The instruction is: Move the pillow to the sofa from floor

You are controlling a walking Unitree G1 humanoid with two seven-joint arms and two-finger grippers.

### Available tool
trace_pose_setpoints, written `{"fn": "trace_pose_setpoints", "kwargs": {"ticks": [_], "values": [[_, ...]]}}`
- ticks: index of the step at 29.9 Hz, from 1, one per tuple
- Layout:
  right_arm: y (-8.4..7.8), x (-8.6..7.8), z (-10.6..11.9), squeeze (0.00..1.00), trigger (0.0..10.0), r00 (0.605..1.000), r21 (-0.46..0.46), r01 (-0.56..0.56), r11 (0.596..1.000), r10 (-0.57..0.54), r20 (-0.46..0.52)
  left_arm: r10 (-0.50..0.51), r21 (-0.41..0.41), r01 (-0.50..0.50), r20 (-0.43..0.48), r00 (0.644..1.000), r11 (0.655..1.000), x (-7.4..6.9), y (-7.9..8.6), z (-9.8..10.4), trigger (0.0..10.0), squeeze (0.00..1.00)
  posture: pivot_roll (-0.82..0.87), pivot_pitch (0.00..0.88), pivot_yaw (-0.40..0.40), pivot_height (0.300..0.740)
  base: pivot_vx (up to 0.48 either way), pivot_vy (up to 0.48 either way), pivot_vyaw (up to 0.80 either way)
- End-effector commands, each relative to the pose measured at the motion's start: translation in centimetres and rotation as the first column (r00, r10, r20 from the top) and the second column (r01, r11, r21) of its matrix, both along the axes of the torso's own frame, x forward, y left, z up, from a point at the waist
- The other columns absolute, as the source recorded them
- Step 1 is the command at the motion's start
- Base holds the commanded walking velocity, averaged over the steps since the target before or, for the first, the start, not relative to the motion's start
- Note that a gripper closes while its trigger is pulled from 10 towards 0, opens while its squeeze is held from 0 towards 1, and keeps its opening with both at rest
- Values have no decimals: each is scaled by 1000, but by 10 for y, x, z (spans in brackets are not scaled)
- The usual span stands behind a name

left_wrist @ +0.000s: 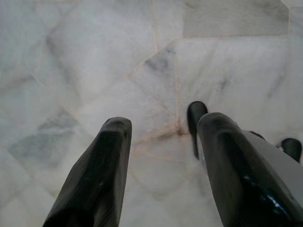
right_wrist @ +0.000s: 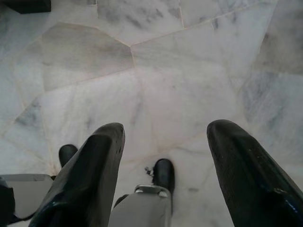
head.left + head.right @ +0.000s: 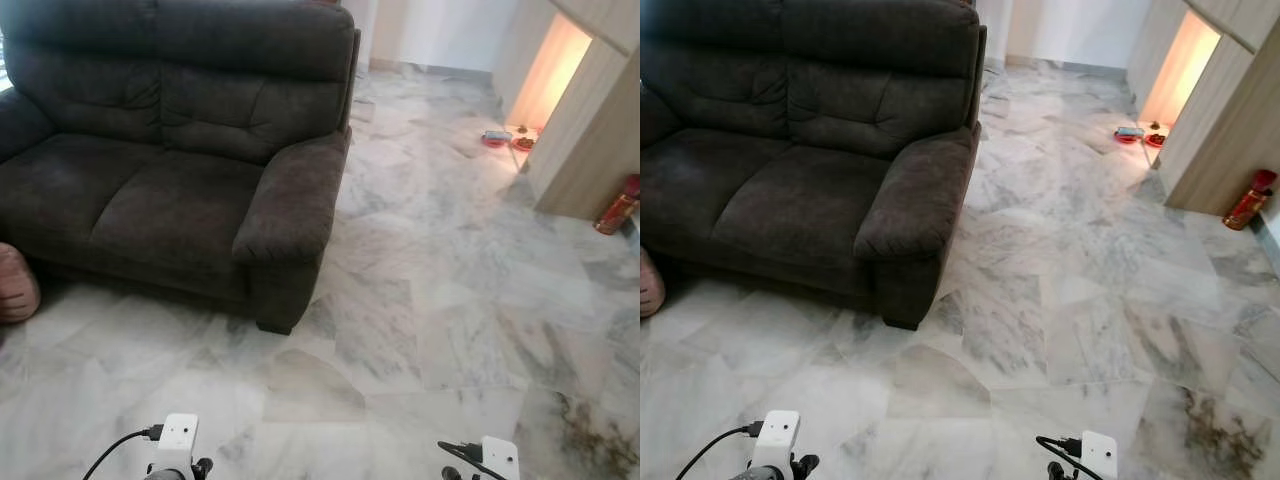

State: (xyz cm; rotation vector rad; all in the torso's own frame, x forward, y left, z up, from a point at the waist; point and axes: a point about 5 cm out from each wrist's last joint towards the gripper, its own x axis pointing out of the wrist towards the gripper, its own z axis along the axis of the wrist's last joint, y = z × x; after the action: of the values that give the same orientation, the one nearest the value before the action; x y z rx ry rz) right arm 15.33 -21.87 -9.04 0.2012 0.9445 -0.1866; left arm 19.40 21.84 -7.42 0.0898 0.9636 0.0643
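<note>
Left eye view: pillow (image 3: 15, 285) beside sofa (image 3: 180, 150), on floor (image 3: 430, 300).

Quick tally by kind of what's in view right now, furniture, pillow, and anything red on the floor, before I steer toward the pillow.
Sofa: 1, dark grey, seat bare
Pillow: 1, pinkish, on the floor at the sofa's left front corner, cut off by the frame edge
Red dishes: 2, on the floor by the lit doorway
Red fire extinguisher: 1, against the wall at right
Total: 5
</note>
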Motion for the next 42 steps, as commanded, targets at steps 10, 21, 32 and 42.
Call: {"fn": "trace_pose_setpoints", "kwargs": {"ticks": [10, 21, 32, 42], "values": [[-1, -4, -1, 0, 10000, 1000, -3, -1, 1000, 1, -18, -7, -13, 6, -12, 1000, 1000, -3, -2, -2, 10000, 0, 23, 0, -33, 740, 0, 319, 0], [-2, -3, -1, 0, 10000, 1000, -5, -2, 1000, 2, -19, -4, -18, 4, -14, 1000, 1000, -4, -2, -3, 10000, 0, 25, 0, -37, 740, 0, 321, 0], [-2, -3, -1, 0, 10000, 1000, -7, -5, 1000, 5, -20, -3, -19, 3, -15, 1000, 1000, -5, -2, -3, 10000, 0, 24, 0, -36, 740, 0, 319, 0], [-2, -4, -1, 0, 10000, 1000, -7, -6, 1000, 6, -22, -4, -19, 4, -16, 1000, 1000, -5, -1, -3, 10000, 0, 25, 0, -35, 740, 0, 319, 0]]}}
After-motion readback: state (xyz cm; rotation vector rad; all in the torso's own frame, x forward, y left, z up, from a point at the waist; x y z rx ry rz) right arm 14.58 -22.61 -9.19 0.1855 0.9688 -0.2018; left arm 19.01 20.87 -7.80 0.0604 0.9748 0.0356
